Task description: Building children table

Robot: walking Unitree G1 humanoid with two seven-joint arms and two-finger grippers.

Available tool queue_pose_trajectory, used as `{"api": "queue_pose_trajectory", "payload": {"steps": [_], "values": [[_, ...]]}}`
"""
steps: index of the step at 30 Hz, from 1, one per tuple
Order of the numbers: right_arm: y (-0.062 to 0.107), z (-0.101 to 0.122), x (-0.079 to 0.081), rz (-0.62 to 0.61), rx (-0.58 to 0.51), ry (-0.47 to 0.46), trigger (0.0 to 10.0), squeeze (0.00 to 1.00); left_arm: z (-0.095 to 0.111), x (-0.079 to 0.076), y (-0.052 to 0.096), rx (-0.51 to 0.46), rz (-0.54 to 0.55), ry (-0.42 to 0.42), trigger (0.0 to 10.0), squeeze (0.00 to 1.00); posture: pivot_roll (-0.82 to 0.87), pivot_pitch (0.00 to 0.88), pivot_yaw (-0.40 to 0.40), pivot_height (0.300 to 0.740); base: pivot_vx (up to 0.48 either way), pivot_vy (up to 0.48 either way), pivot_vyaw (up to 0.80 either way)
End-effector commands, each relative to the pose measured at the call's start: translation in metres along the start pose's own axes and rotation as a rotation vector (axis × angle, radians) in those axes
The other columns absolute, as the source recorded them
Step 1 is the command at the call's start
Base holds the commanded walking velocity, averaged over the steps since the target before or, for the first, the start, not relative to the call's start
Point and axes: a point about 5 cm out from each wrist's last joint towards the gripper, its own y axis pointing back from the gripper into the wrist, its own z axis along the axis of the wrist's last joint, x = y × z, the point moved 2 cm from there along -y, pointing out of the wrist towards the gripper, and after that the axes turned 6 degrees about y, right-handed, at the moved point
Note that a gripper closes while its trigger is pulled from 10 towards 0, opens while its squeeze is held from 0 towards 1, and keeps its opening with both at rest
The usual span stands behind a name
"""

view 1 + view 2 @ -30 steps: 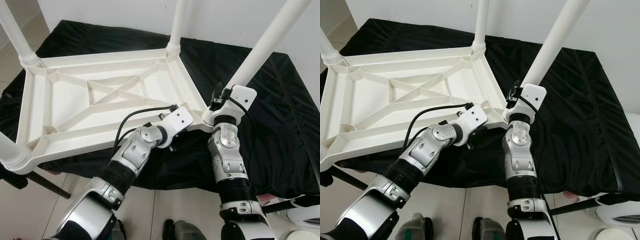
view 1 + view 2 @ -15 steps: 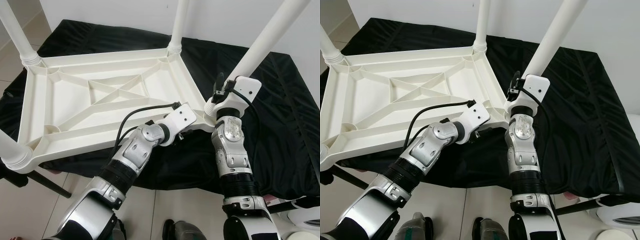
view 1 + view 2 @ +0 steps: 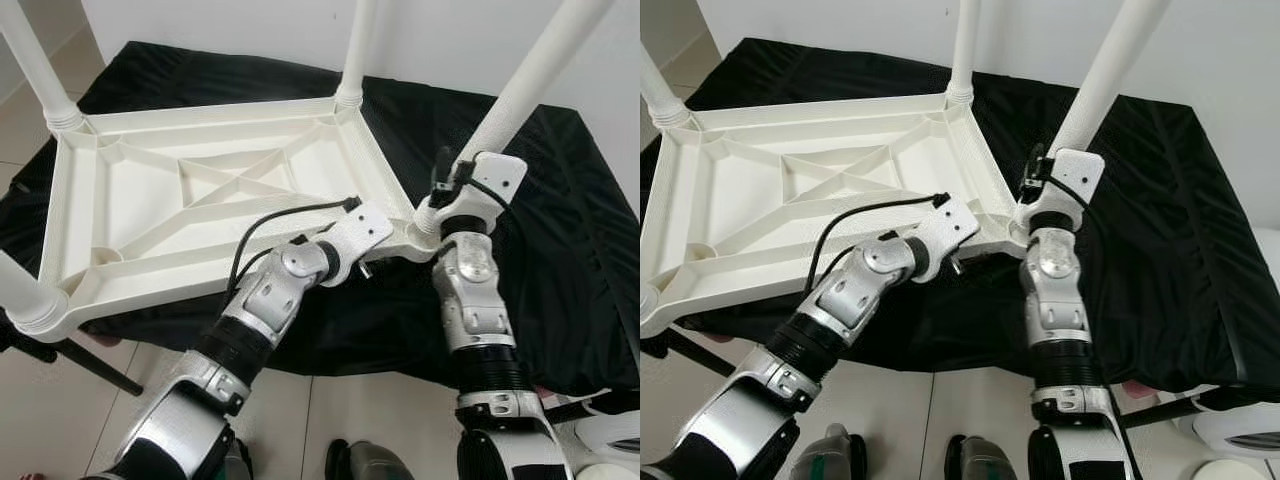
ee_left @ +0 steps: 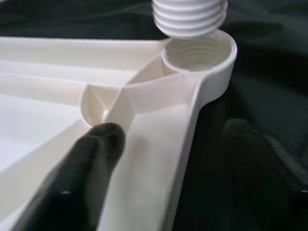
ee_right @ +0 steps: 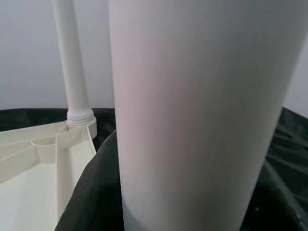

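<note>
An upturned white plastic tabletop [image 3: 200,190] lies on a black cloth [image 3: 560,250] that covers the surface, its ribbed underside facing up. White legs stand in three of its corners: one at the near left corner [image 3: 20,295], one at the far left [image 3: 35,65] and one at the far right [image 3: 355,50].

The left claw [image 4: 168,159] sits at the tabletop's near right edge. In the left wrist view its two black fingers [image 4: 82,168] are spread apart astride the rim, one inside the frame and one outside over the cloth; whether they press on the rim cannot be told.

Just beyond them is the near right corner socket [image 4: 199,53], threaded inside, with the ribbed end of the fourth leg [image 3: 530,85] hovering right above it, tilted and not yet seated.

The right claw [image 3: 440,185] is at the lower part of this leg, close above the socket. How far its fingers are closed on the leg cannot be told.
</note>
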Motion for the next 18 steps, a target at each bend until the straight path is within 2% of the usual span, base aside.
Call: {"api": "queue_pose_trajectory", "payload": {"steps": [1, 2, 3, 4, 7, 8, 14, 17, 18], "values": [[-0.004, -0.003, -0.006, 0.001, 0.021, 0.003, 10.0, 0.0, 0.008, 0.0, 0.001, -0.025, -0.02, 0.002, 10.0, 1.0, 0.04, 0.05, -0.075, 0.74, 0.0, 0.0, 0.0], [-0.004, -0.003, -0.006, 0.001, 0.021, 0.003, 10.0, 0.0, 0.008, 0.0, 0.001, -0.025, -0.02, 0.002, 10.0, 1.0, 0.04, 0.05, -0.075, 0.74, 0.0, 0.0, 0.0], [-0.01, -0.005, -0.014, 0.013, 0.039, 0.013, 10.0, 0.0, 0.02, 0.004, 0.006, -0.075, -0.018, 0.015, 10.0, 1.0, 0.04, 0.05, -0.078, 0.74, 0.0, 0.0, 0.0], [-0.013, -0.004, -0.017, 0.021, 0.043, 0.009, 10.0, 0.0, 0.028, 0.006, 0.009, -0.108, -0.022, 0.032, 10.0, 0.78, 0.04, 0.049, -0.08, 0.74, 0.0, 0.0, 0.0], [-0.016, -0.003, -0.019, 0.025, 0.045, 0.006, 10.0, 0.0, 0.033, 0.007, 0.011, -0.129, -0.024, 0.042, 10.0, 0.78, 0.04, 0.049, -0.08, 0.74, 0.0, 0.0, 0.0], [-0.018, -0.002, -0.02, 0.034, 0.046, 0.011, 10.0, 0.0, 0.038, 0.009, 0.014, -0.154, -0.021, 0.05, 10.0, 0.0, 0.05, 0.047, -0.082, 0.74, 0.0, 0.0, 0.0], [-0.026, 0.005, -0.021, 0.092, 0.021, 0.071, 10.0, 0.0, 0.053, 0.026, 0.029, -0.261, 0.074, 0.091, 10.0, 0.0, 0.05, 0.035, -0.082, 0.74, 0.0, 0.0, 0.0], [-0.026, 0.005, -0.02, 0.126, 0.024, 0.058, 10.0, 0.0, 0.057, 0.033, 0.037, -0.302, 0.104, 0.12, 10.0, 0.0, 0.05, 0.028, -0.079, 0.74, 0.0, 0.0, 0.0], [-0.027, 0.005, -0.019, 0.172, 0.019, 0.054, 10.0, 0.0, 0.063, 0.038, 0.044, -0.332, 0.115, 0.137, 10.0, 0.0, 0.06, 0.015, -0.08, 0.74, 0.0, 0.0, 0.0]]}}
